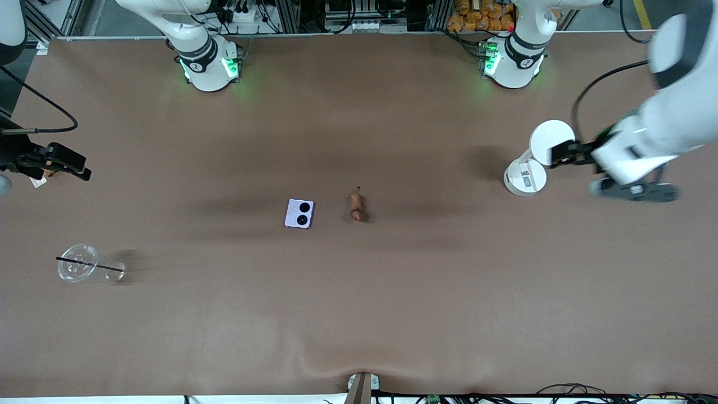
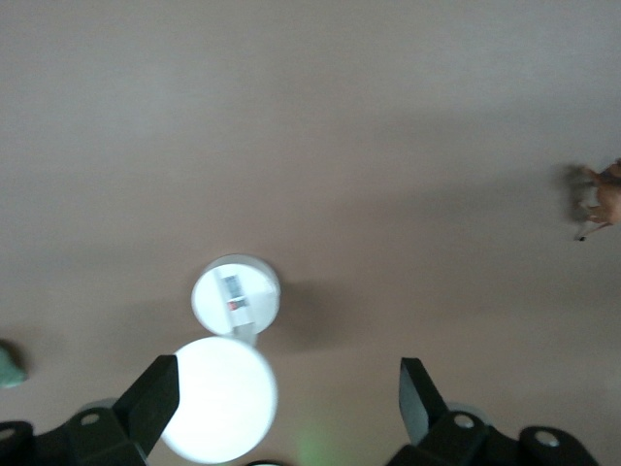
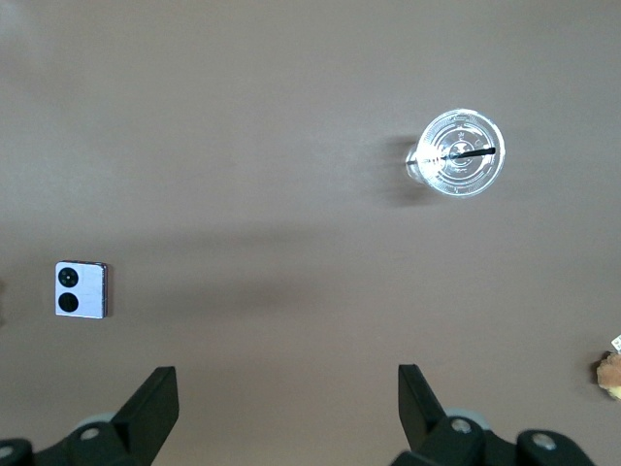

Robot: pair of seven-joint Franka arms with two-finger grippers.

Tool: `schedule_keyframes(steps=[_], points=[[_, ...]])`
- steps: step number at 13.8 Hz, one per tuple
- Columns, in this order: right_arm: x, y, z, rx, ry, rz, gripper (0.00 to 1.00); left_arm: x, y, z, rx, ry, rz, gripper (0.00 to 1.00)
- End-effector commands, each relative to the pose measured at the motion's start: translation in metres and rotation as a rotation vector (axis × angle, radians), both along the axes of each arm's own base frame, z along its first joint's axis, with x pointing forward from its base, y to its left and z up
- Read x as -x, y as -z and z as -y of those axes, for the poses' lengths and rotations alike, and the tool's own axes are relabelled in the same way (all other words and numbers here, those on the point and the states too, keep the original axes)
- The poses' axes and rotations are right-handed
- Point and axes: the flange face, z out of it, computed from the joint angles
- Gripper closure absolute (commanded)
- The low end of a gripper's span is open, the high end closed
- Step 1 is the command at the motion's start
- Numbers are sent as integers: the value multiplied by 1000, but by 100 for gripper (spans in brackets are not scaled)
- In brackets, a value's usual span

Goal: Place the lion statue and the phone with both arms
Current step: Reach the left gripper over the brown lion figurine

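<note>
The pale lilac phone lies flat near the table's middle with two black camera circles on its face. It also shows in the right wrist view. The small orange-brown lion statue lies beside it, toward the left arm's end, and shows in the left wrist view. My left gripper is open and empty, high over a white lamp at the left arm's end; it also shows in the left wrist view. My right gripper is open and empty over the right arm's end; it also shows in the right wrist view.
A white lamp with a round white head stands under the left gripper. A clear plastic cup with a black straw sits at the right arm's end. A small brown tagged thing and a green thing show at the views' edges.
</note>
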Motion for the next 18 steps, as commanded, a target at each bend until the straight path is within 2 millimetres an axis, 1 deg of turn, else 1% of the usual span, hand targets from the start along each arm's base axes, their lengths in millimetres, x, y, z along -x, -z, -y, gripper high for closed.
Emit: schedule_keyframes(steps=[1,5,6,7,8,9,10,11,12,14,15,16,18], points=[[-3,-3,-2,-5,1,6,0,-3,21,61,16,-63,3,0],[-3,-3,-2,-3,2,6,0,2,74,170,43,-121,59,0],[-3,-3,-2,-5,1,6,0,9,87,203,56,-142,78,0],[-2,-3,-2,-3,2,5,0,17,103,229,54,-170,80,0],[-2,-3,-2,-3,2,5,0,24,126,252,42,-175,70,0],[-3,-3,-2,-3,2,6,0,28,139,272,59,-172,80,0],[-3,-3,-2,-3,2,6,0,29,149,287,67,-177,84,0],[-2,-3,-1,-5,2,6,0,39,163,309,57,-180,78,0],[-2,-3,-1,-5,4,5,0,43,181,323,43,-189,73,0],[-2,-3,-1,-5,4,6,0,38,211,332,58,-197,95,0],[-2,-3,-1,-5,4,6,0,35,227,339,77,-222,113,0],[-3,-3,-2,-5,2,6,0,36,238,351,92,-266,122,0],[-2,-3,-2,-5,2,5,0,34,264,363,104,-290,128,0]])
